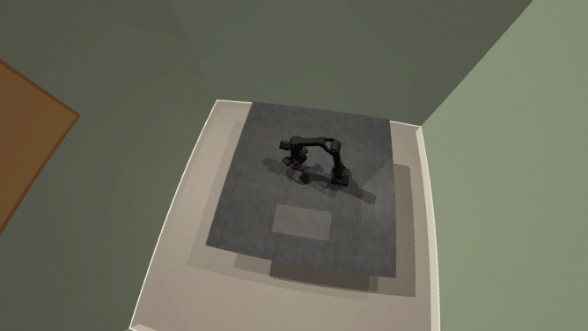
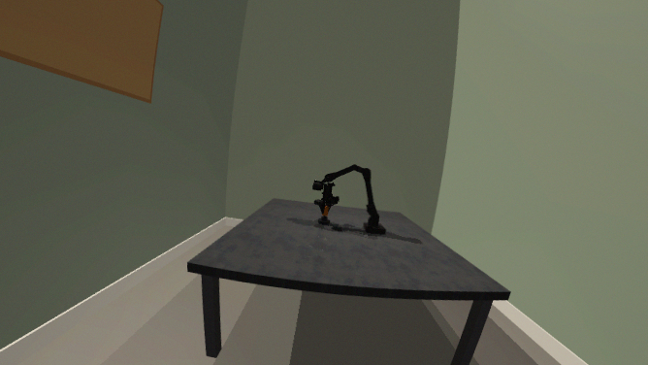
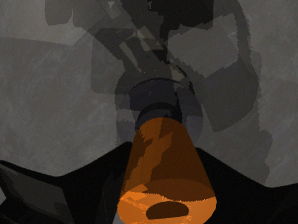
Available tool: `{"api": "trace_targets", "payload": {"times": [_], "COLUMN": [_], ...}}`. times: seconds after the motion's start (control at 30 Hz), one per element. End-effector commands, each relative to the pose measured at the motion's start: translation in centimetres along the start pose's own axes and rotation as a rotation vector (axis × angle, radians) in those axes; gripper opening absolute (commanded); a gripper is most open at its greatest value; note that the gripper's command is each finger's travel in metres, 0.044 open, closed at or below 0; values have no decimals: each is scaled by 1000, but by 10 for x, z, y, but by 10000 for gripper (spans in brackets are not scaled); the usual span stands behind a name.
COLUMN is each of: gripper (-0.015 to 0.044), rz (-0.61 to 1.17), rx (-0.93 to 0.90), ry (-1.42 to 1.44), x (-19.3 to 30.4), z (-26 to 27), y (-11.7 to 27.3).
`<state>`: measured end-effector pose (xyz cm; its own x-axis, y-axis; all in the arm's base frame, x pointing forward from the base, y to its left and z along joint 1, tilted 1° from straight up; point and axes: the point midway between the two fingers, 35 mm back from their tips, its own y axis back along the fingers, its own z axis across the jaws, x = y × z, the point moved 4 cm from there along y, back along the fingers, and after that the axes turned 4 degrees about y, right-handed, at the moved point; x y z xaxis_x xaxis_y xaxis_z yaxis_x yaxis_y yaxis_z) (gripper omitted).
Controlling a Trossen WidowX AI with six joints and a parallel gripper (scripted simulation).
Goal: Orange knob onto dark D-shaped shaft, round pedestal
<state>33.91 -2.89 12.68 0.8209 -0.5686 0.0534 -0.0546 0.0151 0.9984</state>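
Observation:
My gripper is shut on the orange knob and points down. The knob is upright, and its near end in the wrist view shows a dark D-shaped opening, flat side toward the bottom of the picture. The round pedestal stands on the table directly below the knob. A narrower dark part on it shows just past the knob's lower end. The shaft cannot be made out separately, and the knob hides whether its lower end touches or surrounds it.
The arm's base stands on the dark table, to the right of the pedestal in the top and exterior views. Shadows of the arm fall around the pedestal. A lighter rectangular patch shows on the table top in the top view.

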Motion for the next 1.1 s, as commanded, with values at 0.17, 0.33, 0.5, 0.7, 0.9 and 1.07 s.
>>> {"api": "trace_targets", "payload": {"times": [0.17,0.33,0.5,0.7,0.9,1.07], "gripper": [0,0,0,0,26,157], "rz": [1,1,1,1,1,1], "rx": [0,0,0,1,1,1], "ry": [56,21,-14,-14,-14,-14], "x": [0,0,0,0,0,0], "z": [0,0,0,0,0,0], "y": [-6,-9,-13,-13,-13,-13]}}
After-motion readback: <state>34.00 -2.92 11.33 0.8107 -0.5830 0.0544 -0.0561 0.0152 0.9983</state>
